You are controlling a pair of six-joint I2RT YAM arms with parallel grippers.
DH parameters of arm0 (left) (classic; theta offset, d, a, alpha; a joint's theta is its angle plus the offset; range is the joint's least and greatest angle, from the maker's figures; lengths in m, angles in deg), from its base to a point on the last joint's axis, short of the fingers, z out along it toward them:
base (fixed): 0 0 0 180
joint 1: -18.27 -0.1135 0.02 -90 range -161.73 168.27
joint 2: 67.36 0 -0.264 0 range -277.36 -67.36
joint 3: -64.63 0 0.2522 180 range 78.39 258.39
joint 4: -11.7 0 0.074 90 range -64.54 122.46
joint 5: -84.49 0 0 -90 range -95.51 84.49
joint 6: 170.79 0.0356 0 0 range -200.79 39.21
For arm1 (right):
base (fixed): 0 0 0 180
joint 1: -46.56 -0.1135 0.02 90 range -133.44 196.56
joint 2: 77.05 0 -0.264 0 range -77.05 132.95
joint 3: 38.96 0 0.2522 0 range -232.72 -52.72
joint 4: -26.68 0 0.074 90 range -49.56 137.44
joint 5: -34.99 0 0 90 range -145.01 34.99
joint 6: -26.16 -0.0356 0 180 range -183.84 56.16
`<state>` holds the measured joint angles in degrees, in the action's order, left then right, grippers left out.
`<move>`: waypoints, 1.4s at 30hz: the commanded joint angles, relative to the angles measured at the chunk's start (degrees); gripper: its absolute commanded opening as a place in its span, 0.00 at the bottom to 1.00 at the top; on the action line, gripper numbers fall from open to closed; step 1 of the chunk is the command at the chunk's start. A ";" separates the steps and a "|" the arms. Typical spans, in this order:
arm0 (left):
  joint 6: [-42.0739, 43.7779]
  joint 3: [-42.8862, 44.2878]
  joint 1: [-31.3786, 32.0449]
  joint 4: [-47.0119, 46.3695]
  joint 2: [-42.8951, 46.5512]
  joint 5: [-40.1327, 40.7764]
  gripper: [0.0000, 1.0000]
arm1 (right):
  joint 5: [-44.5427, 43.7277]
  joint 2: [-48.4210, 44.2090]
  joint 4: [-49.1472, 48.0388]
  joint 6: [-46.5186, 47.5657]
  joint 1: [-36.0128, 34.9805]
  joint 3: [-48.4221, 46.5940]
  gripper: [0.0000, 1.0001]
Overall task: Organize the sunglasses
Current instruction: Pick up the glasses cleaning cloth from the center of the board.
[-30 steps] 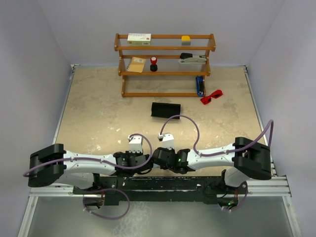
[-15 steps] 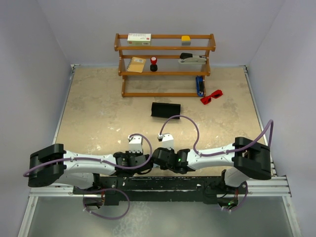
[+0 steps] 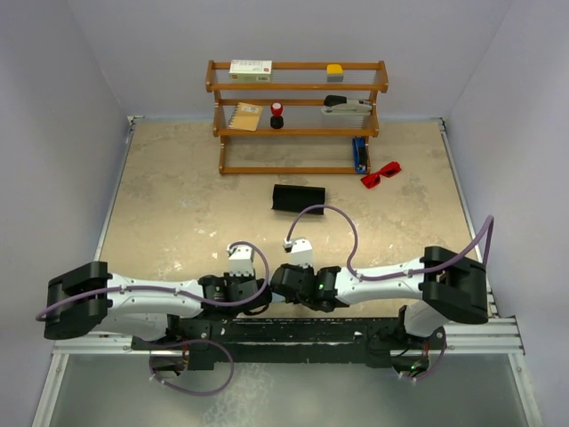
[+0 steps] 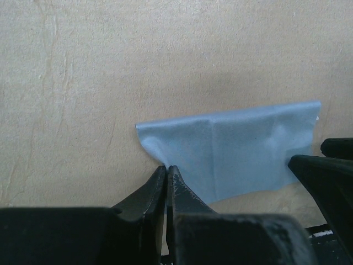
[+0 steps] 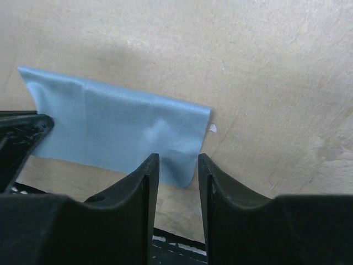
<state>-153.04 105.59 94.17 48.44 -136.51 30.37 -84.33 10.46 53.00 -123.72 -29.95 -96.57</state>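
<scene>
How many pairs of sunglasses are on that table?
1. The red sunglasses lie on the table, just right of the wooden shelf. The black case could hide another.

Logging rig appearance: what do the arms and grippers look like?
The left arm and right arm have white links and black joints, with a purple cable looping to a white box at each wrist. The fingers are black, tapered.

The light blue oblong cloth [image 4: 237, 152] is soft, matt fabric with faint creases. Beneath it the beige bench [image 4: 83, 83] looks matt and mottled, like stone. Near the far edge, the brown wooden shelf [image 3: 298, 86] has a varnished sheen, and the small red plastic sunglasses [image 3: 380, 173] look smooth.
</scene>
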 commanded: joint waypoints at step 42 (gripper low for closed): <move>0.20 -5.39 0.19 -4.66 8.77 -1.17 0.00 | -5.22 2.97 4.02 -9.08 -3.10 -1.97 0.37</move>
<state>-152.19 99.49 94.17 44.38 -127.92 28.77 -87.50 13.54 55.25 -130.87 -32.57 -98.71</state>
